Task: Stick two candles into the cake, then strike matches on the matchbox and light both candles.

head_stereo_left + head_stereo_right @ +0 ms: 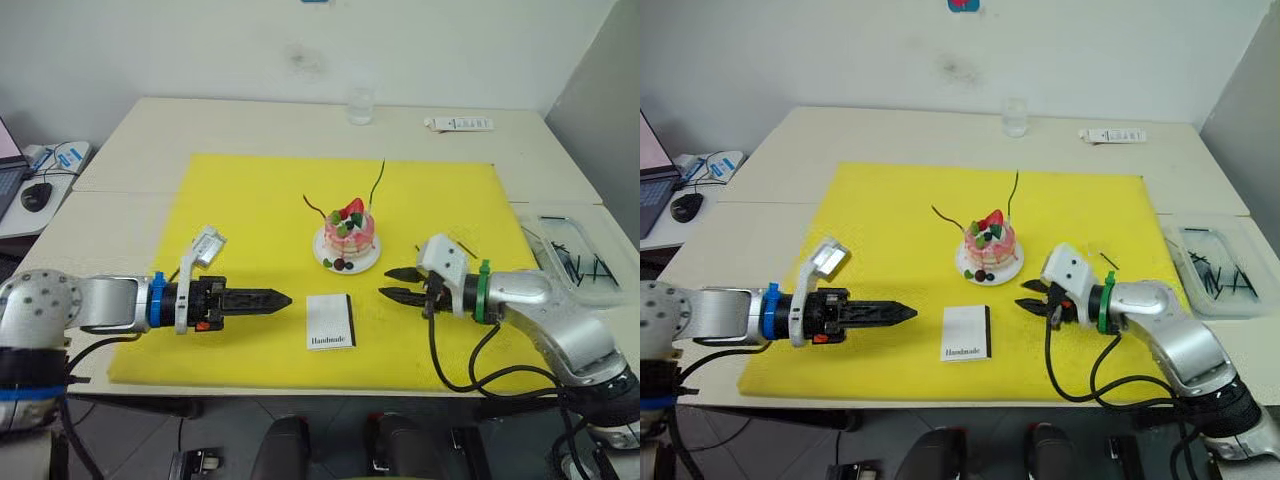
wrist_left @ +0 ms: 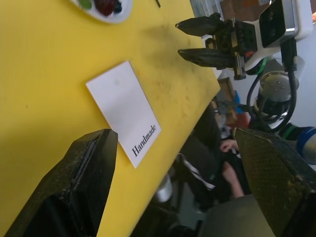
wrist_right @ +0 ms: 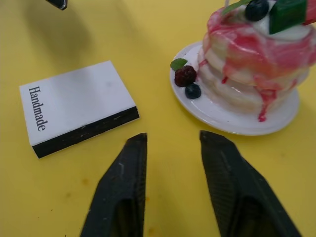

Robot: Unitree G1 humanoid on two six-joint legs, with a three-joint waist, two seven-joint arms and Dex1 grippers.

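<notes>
Silver arms, black jaws; blue band L wrist, green R, black cables.

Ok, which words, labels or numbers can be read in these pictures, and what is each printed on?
"Handmade": black print on the white matchbox lying on the yellow mat.
White strip at the table's far edge: carries print, too small to read.
Blue-and-white items beside the laptop: markings too blurred to read.

Bright, even room light is falling from above, and I am casting soft, faint shadows on the yellow mat (image 1: pixel 250 200). My own fingers (image 2: pixel 84 187) are looming dark and blurry close to my wrist cameras.
</notes>
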